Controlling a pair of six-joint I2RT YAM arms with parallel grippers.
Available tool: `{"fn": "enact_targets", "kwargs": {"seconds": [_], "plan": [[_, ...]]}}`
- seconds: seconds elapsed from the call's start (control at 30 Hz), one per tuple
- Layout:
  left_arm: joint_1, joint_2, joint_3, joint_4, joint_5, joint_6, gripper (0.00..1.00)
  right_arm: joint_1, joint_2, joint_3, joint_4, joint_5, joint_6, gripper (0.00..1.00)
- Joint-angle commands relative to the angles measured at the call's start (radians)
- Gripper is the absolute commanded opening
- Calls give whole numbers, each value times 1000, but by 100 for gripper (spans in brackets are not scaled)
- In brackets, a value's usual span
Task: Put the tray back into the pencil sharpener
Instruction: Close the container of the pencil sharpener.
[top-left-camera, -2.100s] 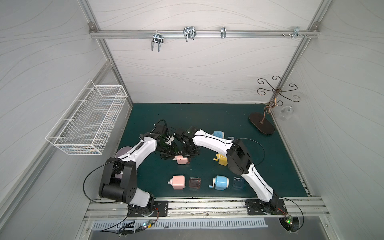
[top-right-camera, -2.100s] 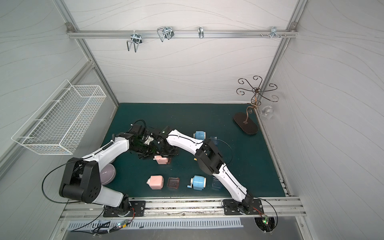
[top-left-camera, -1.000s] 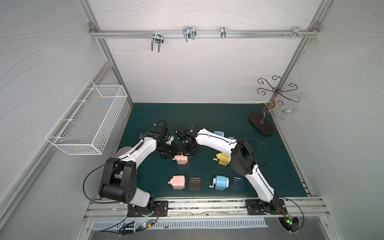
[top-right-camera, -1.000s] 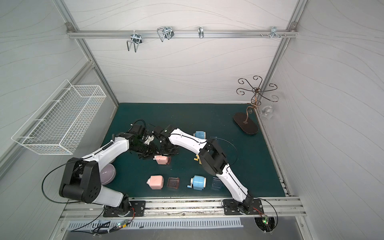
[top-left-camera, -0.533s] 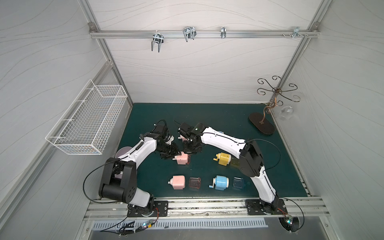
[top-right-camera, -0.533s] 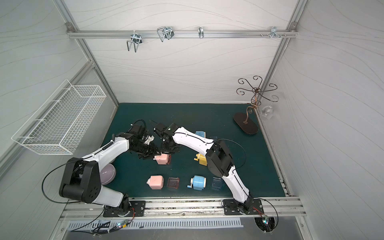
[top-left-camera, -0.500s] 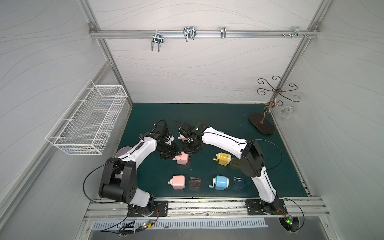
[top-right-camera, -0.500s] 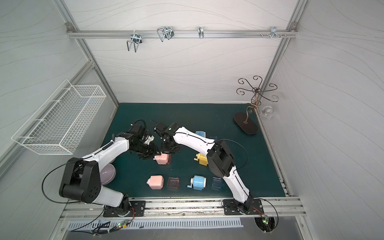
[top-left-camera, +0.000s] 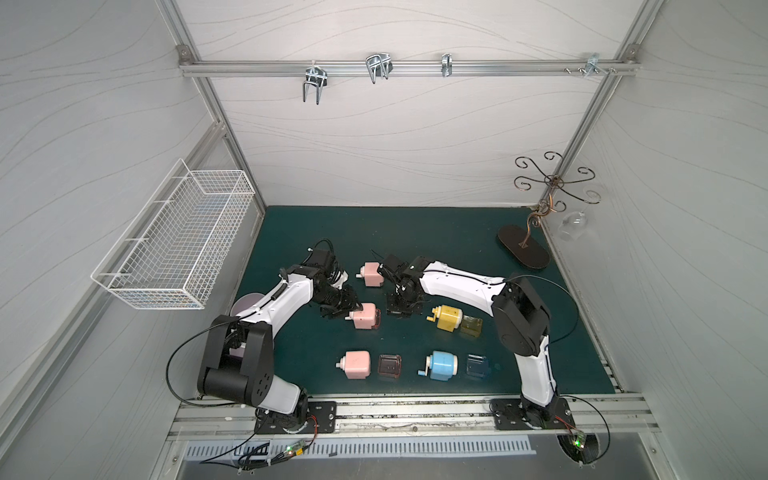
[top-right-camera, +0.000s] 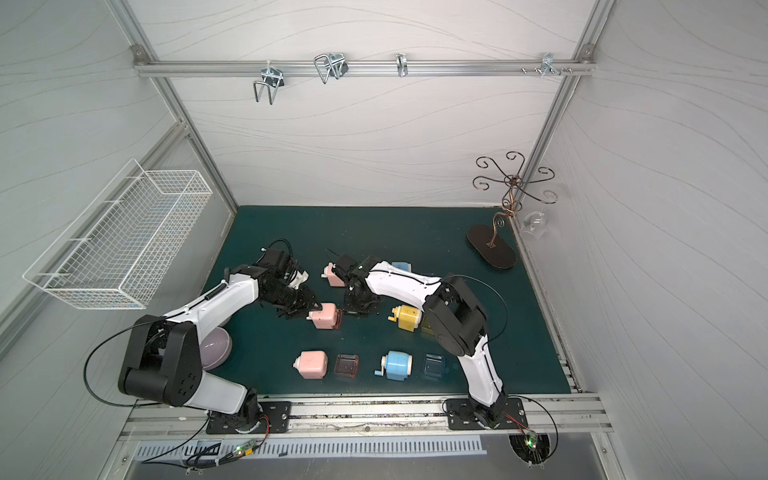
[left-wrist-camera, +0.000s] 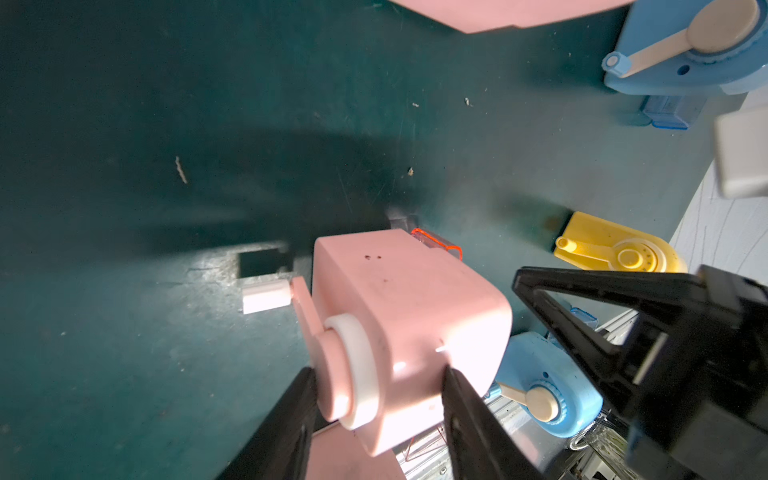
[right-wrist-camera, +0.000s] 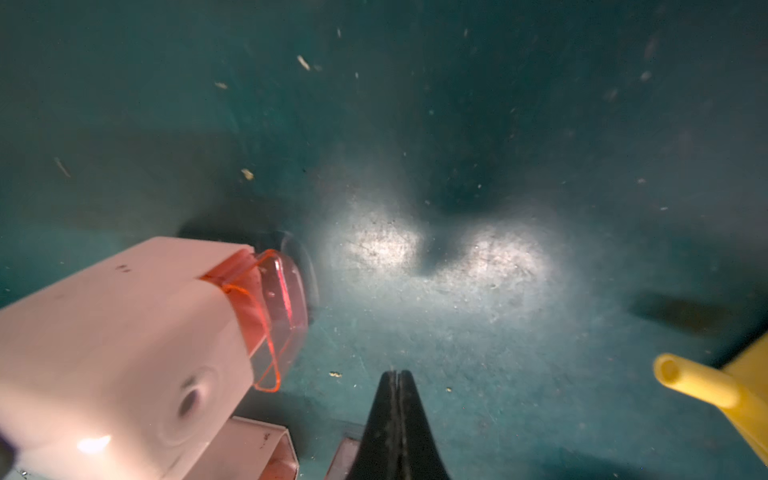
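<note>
Left wrist view: left gripper (left-wrist-camera: 378, 376) pinches the pink pencil sharpener (left-wrist-camera: 407, 299) at its crank end, one finger beside the crank hub and the other on the opposite side wall. The tray (left-wrist-camera: 436, 243), clear orange-red, sits in the sharpener end farthest from that gripper, and only its rim shows past the body. Right wrist view: the tray (right-wrist-camera: 282, 299) is partly in its slot, outer end sticking out of the pencil sharpener (right-wrist-camera: 124, 324). The right gripper (right-wrist-camera: 397, 376) has its fingers pressed flat together with nothing between them. Its tips are just beside the tray's exposed end, with green mat (right-wrist-camera: 457, 270) showing between them and no contact. Can't tell if the tips touch the mat. In both top views the grippers face each other across the sharpener (top-left-camera: 365, 316) (top-right-camera: 326, 316), left on the crank side, right on the tray side. A yellow sharpener (top-left-camera: 446, 316) lies just beside the right gripper on the side away from the tray, and a second pink sharpener (top-left-camera: 372, 274) lies near the right wrist.
</note>
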Motion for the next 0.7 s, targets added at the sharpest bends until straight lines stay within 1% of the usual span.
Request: {"fn": "enact_targets", "kwargs": {"seconds": [0.0, 0.27, 0.67], "plan": [[-13, 24, 5, -3, -11, 7, 51, 1, 19, 3, 69, -31, 4, 0], [-13, 27, 6, -4, -11, 6, 51, 1, 71, 8, 129, -67, 20, 0], [-13, 32, 6, -4, -10, 5, 51, 1, 89, 20, 187, -109, 29, 0]]}}
